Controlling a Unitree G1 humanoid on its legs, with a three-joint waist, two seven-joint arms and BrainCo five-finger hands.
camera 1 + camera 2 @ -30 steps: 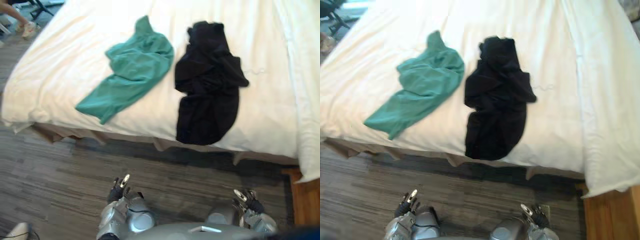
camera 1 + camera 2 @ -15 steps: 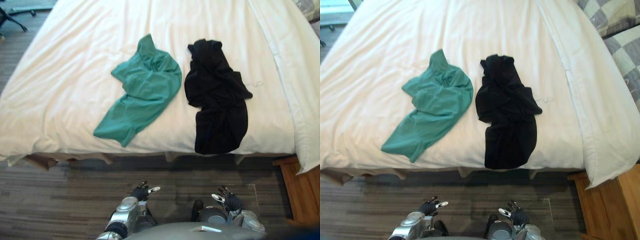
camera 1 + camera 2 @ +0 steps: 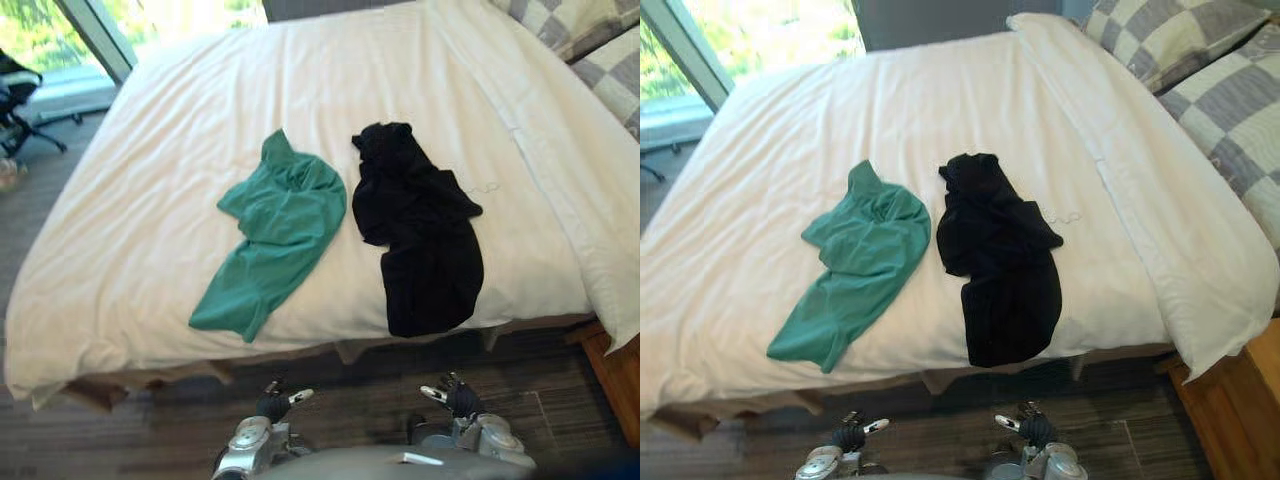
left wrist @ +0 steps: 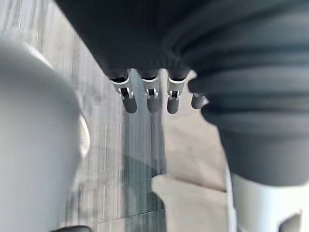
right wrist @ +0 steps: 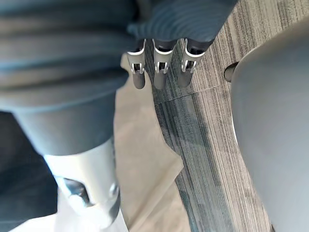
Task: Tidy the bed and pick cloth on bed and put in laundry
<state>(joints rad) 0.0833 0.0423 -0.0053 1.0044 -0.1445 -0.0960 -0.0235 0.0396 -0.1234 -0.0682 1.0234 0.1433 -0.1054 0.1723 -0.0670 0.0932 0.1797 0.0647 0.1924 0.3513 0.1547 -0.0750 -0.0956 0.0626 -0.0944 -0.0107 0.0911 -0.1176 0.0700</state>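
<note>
A crumpled green cloth (image 3: 275, 230) lies on the white bed (image 3: 140, 190), its lower end near the front edge. Right beside it lies a black cloth (image 3: 420, 225), reaching down to the same edge. My left hand (image 3: 273, 403) hangs low over the floor in front of the bed, fingers straight and empty; my left wrist view shows its fingers (image 4: 147, 96) pointing at the floor. My right hand (image 3: 452, 396) hangs the same way below the black cloth, with its fingers (image 5: 161, 67) relaxed and holding nothing.
Checked pillows (image 3: 1200, 60) lie at the bed's far right end. A wooden nightstand (image 3: 1235, 420) stands at the bed's right front corner. An office chair (image 3: 20, 95) stands by the window at the far left. Dark wood floor (image 3: 130, 430) runs in front of the bed.
The camera has tilted up, so the bed's far end, the pillows and the window now show. Both cloths lie as before. Both hands stay low and empty.
</note>
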